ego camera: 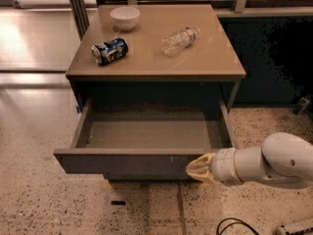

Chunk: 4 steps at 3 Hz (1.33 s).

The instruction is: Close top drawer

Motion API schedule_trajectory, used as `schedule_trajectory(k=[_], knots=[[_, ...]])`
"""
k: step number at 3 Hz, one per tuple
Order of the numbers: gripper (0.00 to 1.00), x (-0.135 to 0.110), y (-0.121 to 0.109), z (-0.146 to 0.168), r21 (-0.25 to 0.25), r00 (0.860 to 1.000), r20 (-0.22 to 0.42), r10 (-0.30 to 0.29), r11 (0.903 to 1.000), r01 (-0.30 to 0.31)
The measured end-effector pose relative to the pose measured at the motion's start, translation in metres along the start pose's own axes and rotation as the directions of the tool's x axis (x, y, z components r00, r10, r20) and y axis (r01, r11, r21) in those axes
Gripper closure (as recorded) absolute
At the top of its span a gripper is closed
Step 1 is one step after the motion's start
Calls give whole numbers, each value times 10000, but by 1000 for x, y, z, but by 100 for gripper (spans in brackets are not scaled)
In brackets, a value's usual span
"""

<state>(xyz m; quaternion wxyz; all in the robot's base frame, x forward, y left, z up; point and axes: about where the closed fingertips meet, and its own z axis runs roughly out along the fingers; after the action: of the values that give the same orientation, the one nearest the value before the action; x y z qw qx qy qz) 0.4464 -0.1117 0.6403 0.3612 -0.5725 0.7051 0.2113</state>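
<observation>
The top drawer [146, 133] stands pulled far out of the cabinet. Its grey floor and walls are bare, and its flat dark front [122, 163] faces me. My gripper [197, 169] sits at the right end of that front, its pale fingertips touching or almost touching the panel. The white arm reaches in from the lower right.
On the cabinet top [215, 58] lie a white bowl [124, 17], a crushed blue can [109, 51] and a clear plastic bottle [180, 40] on its side. A speckled floor surrounds the cabinet. A black cable [234, 226] lies on the floor at the lower right.
</observation>
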Motion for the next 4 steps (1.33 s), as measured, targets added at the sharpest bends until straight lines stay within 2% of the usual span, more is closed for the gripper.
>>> schedule_trajectory(k=[1,2,4], knots=[[100,-4,-21,8,269,9992,-27,-398,9988,398],[100,-20,-79,4,1348,9936,-175,-1118,9844,1132],[100,-21,-87,15,1449,9917,-110,-1282,9811,1285]])
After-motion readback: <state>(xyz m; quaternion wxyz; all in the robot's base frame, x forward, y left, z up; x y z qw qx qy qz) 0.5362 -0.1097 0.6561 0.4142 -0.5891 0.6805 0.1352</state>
